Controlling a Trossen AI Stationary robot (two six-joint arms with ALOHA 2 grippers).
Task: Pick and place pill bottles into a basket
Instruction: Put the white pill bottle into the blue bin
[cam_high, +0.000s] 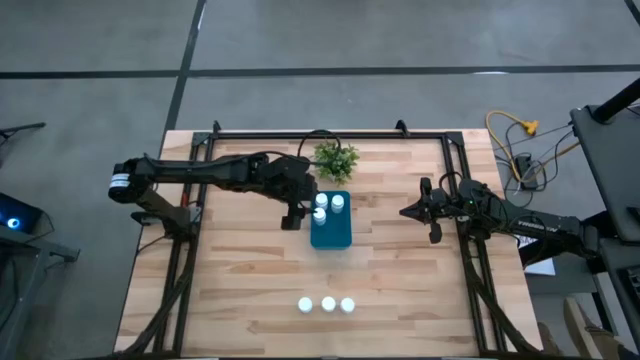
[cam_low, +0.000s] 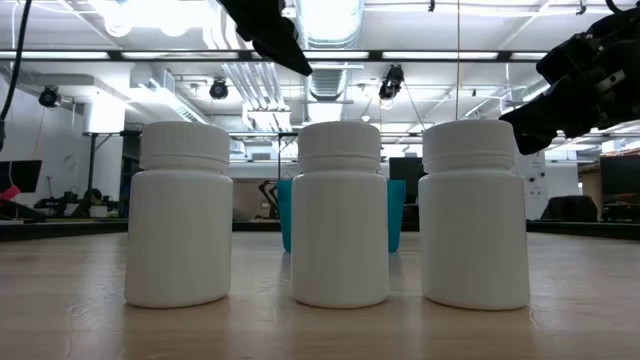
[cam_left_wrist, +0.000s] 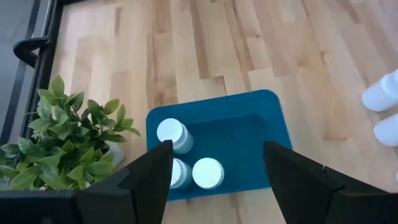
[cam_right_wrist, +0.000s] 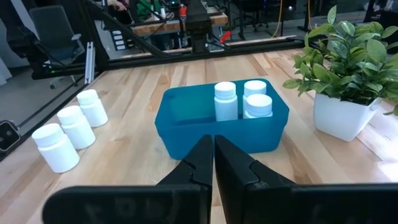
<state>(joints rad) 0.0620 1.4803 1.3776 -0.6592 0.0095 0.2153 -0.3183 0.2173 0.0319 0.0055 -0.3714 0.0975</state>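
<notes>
The teal basket stands at the table's middle, just in front of the plant. Three white pill bottles stand upright inside it at its far end; they also show in the right wrist view. Three more bottles stand upright in a row near the table's front edge, large in the low view. My left gripper is open and empty, raised just left of the basket. My right gripper is shut and empty, right of the basket, pointing at it.
A small green plant in a white pot stands right behind the basket, close to my left gripper. Black frame rails run along the table's left, right and far edges. Bare wood lies between the basket and the front row of bottles.
</notes>
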